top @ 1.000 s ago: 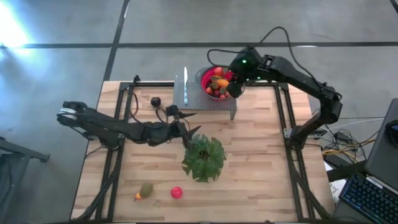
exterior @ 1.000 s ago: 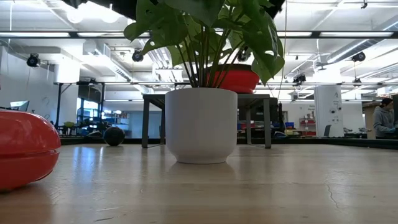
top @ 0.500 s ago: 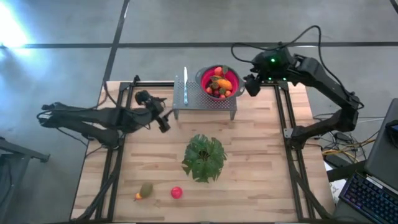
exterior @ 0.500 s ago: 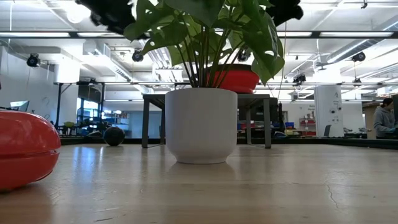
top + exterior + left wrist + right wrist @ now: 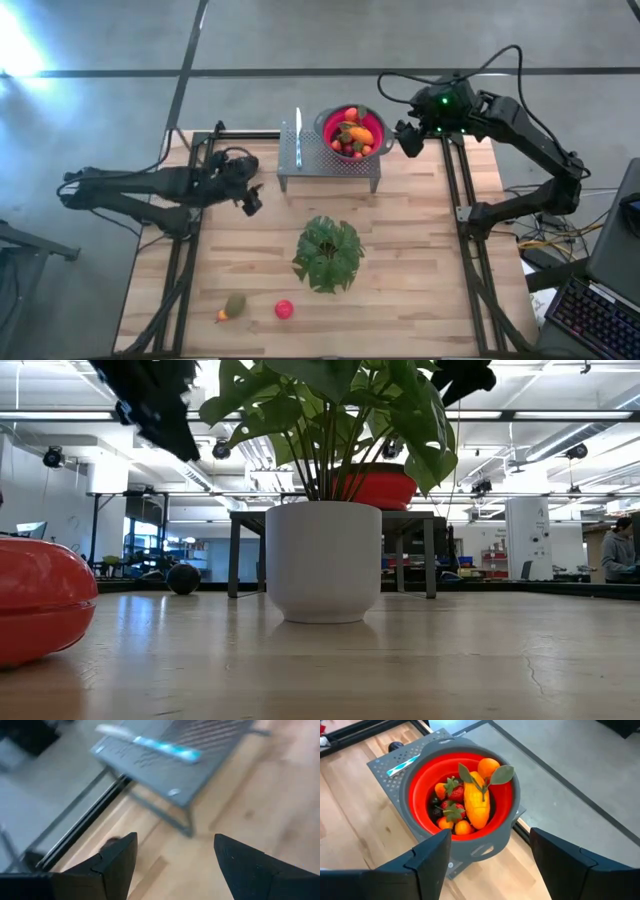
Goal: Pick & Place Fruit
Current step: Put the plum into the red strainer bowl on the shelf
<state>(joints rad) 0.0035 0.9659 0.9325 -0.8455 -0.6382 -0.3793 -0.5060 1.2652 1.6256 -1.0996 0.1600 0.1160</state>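
Most of the fruit (image 5: 349,134) is seen piled in the red colander (image 5: 366,116) at the upper centre; two pieces (one red (image 5: 284,309), one olive-green (image 5: 234,304)) lie at the lower left. The right gripper (image 5: 408,139) is held with fingers apart beside the colander, and the left gripper (image 5: 250,199) is also held apart, at the left.

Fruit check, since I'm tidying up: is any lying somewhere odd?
Yes. A red fruit and an olive-green fruit lie on the table's near edge, far from the full red bowl.
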